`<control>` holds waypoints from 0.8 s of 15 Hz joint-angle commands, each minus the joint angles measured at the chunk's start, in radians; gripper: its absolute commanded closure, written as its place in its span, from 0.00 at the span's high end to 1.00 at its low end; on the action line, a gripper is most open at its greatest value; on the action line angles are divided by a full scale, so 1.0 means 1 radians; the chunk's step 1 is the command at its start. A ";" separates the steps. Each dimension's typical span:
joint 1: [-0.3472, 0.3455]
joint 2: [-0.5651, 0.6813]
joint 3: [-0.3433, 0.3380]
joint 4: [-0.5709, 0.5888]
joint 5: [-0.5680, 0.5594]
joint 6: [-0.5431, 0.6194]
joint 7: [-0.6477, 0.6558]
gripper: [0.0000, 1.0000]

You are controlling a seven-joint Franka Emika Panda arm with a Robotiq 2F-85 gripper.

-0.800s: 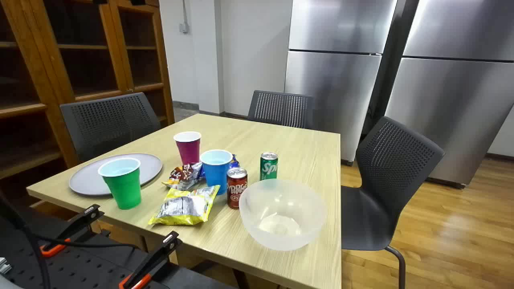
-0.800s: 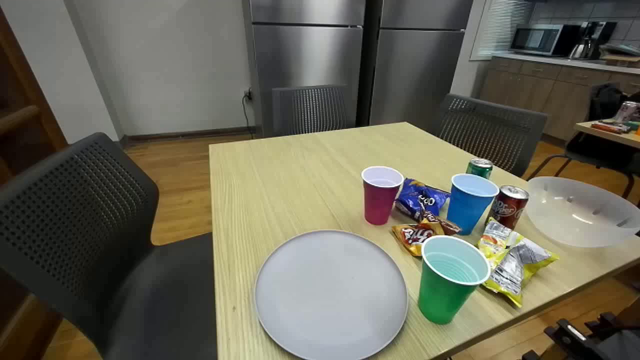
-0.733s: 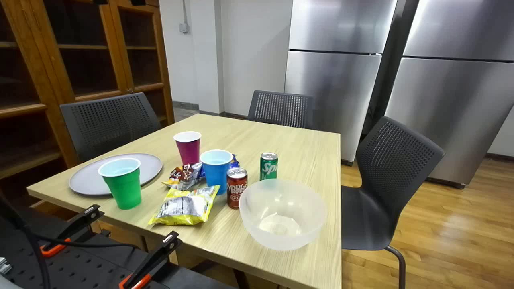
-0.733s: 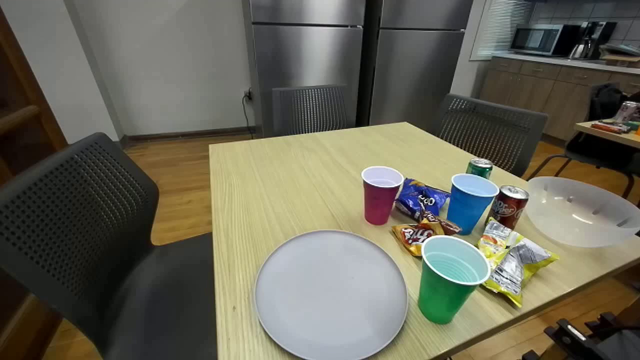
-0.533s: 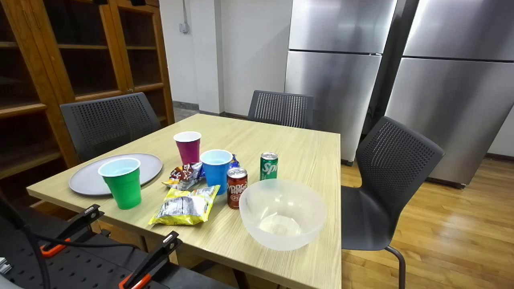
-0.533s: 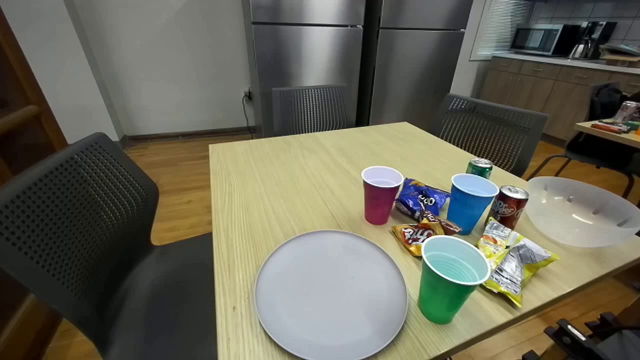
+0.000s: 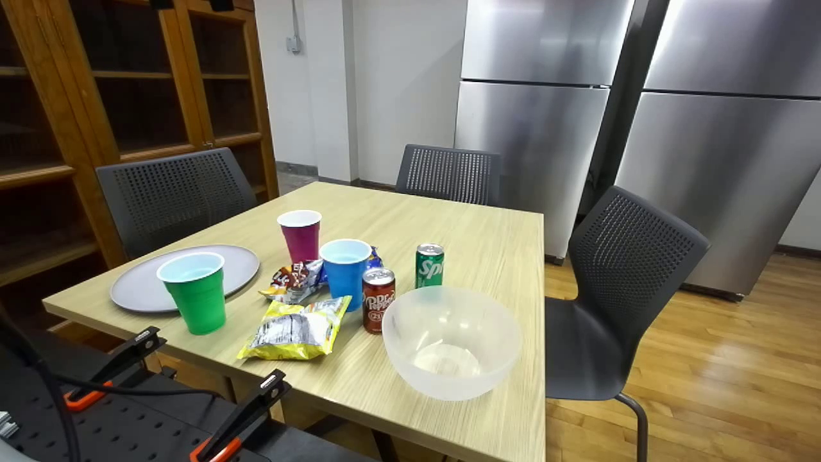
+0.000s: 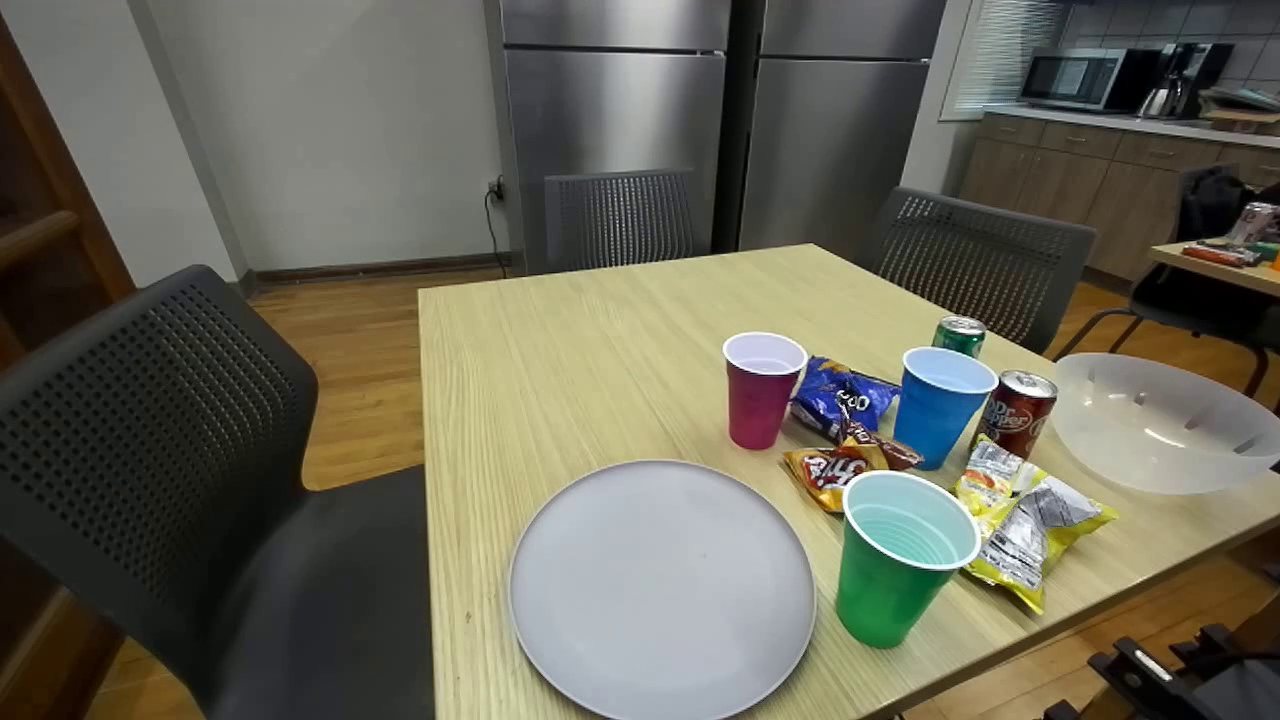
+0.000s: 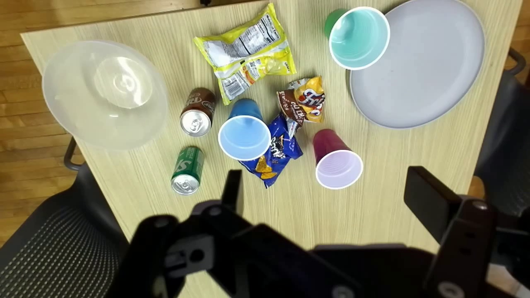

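My gripper [image 9: 327, 188] is open and empty, high above the table. Its fingertips [image 7: 191, 4] just show at the top edge of an exterior view. In the wrist view the magenta cup [image 9: 338, 165] is nearest, between the fingers but far below. Beside it stand the blue cup [image 9: 244, 136] and the green cup [image 9: 359, 38], all upright. A blue chip bag [image 9: 278, 155], a Fritos bag [image 9: 305, 99] and a yellow chip bag [image 9: 248, 49] lie among them. A Dr Pepper can [image 9: 198, 111] and a Sprite can [image 9: 188, 169] stand near the frosted bowl [image 9: 103, 95].
A grey plate [image 8: 660, 590] lies by the green cup. The wooden table [image 8: 560, 370] is ringed by dark chairs [image 7: 632, 276]. Black clamps [image 7: 247, 410] with orange grips sit on the robot's mount by the table edge. A wooden cabinet [image 7: 141, 83] and steel fridges [image 7: 532, 147] stand behind.
The fingertips at the top edge of an exterior view have come down very slightly. The things on the table have not moved.
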 commanded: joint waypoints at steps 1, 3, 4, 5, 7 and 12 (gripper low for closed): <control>-0.001 0.052 0.005 -0.008 0.005 0.079 0.001 1.00; 0.004 0.095 0.008 -0.011 0.008 0.135 0.001 1.00; 0.005 0.116 0.010 -0.013 0.008 0.163 0.003 1.00; 0.007 0.143 0.014 -0.014 0.009 0.189 0.005 1.00; 0.011 0.202 0.024 -0.013 0.009 0.234 0.013 1.00; 0.018 0.351 0.053 0.005 0.004 0.334 0.040 1.00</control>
